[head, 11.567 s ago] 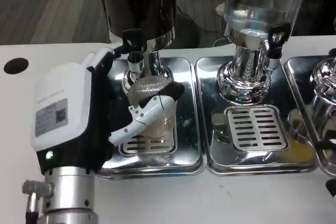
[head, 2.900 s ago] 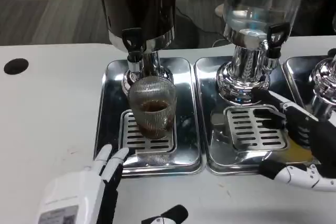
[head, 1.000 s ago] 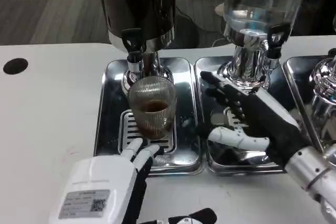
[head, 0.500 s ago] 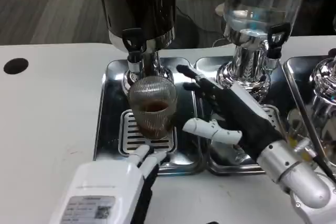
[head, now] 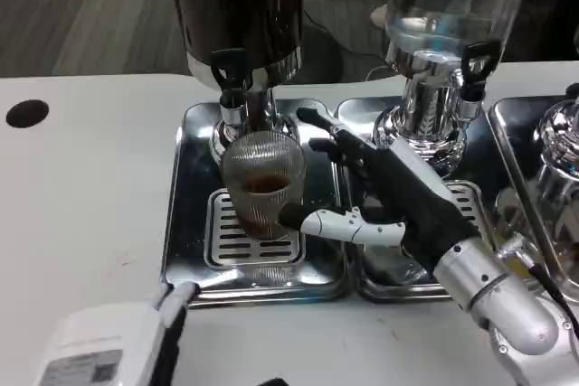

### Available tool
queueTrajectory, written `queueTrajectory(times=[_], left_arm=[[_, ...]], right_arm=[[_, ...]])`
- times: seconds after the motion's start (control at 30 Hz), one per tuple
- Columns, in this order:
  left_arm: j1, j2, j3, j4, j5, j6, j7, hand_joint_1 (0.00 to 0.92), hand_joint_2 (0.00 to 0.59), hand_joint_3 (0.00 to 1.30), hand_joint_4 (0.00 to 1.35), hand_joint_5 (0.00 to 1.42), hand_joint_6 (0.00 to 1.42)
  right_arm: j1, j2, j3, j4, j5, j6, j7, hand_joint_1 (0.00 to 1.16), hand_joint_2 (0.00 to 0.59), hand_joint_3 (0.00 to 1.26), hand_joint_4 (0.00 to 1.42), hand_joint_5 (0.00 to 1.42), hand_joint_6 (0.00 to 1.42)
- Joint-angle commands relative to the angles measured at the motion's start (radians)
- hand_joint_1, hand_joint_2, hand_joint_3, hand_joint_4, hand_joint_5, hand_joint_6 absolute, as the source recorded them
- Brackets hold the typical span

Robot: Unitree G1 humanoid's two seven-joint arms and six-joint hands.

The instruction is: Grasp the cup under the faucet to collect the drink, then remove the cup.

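Cup [head: 263, 183]: ribbed clear glass, upright on the slotted grate [head: 233, 243] of the left drip tray [head: 185, 223], directly under the black faucet [head: 230, 73] of the dark dispenser [head: 240, 6]; brown drink fills its lower part.
Right hand [head: 380, 196]: reaches in from the right across the seam between the 2 trays, fingers spread; the upper fingers extend behind the cup's right side, the white thumb's black tip lies just beside or touching the cup's lower right wall. It has not closed around the glass.
Left hand [head: 118, 345]: low at the bottom left over the white worktop [head: 81, 214], white back toward the camera, fingertips near the front rim of the left drip tray. Its fingers are spread.
Second dispenser [head: 448, 6]: clear, with a chrome base, stands on the middle drip tray [head: 479, 223].
Black dot [head: 25, 113]: on the worktop at far left.
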Motion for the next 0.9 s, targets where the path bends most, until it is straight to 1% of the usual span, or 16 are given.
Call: queueTrajectory(times=[0.03,0.2,0.3,0.47,0.83,0.9], left_arm=[[-0.013,0.001,0.031,0.001,-0.019,0.008,-0.013,0.000,0.061,0.13,0.00,0.18,0.42],[-0.014,-0.012,0.061,-0.016,-0.018,0.017,-0.024,0.000,0.061,0.12,0.00,0.17,0.43],[-0.012,-0.019,0.084,-0.034,-0.022,0.023,-0.039,0.000,0.061,0.12,0.00,0.17,0.43],[-0.001,-0.019,0.108,-0.055,-0.034,0.018,-0.051,0.000,0.061,0.12,0.00,0.17,0.43],[0.034,-0.023,0.151,-0.102,-0.068,-0.010,-0.042,0.000,0.066,0.12,0.00,0.17,0.43],[0.038,-0.026,0.168,-0.105,-0.080,-0.019,-0.037,0.000,0.068,0.12,0.00,0.17,0.43]], right_arm=[[0.002,-0.009,-0.009,-0.007,-0.006,-0.032,-0.020,0.55,0.000,0.08,0.02,0.08,0.05],[-0.005,-0.005,-0.005,0.031,-0.026,-0.057,-0.053,0.55,0.000,0.08,0.02,0.07,0.05],[-0.010,0.011,0.004,0.068,-0.041,-0.080,-0.081,0.52,0.000,0.08,0.03,0.07,0.03],[-0.023,0.036,0.023,0.125,-0.066,-0.109,-0.118,0.51,0.000,0.08,0.04,0.07,0.03],[-0.079,0.090,0.038,0.262,-0.093,-0.174,-0.194,0.51,0.000,0.09,0.07,0.09,0.05],[-0.089,0.105,0.037,0.286,-0.096,-0.191,-0.215,0.51,0.000,0.09,0.07,0.09,0.05]])
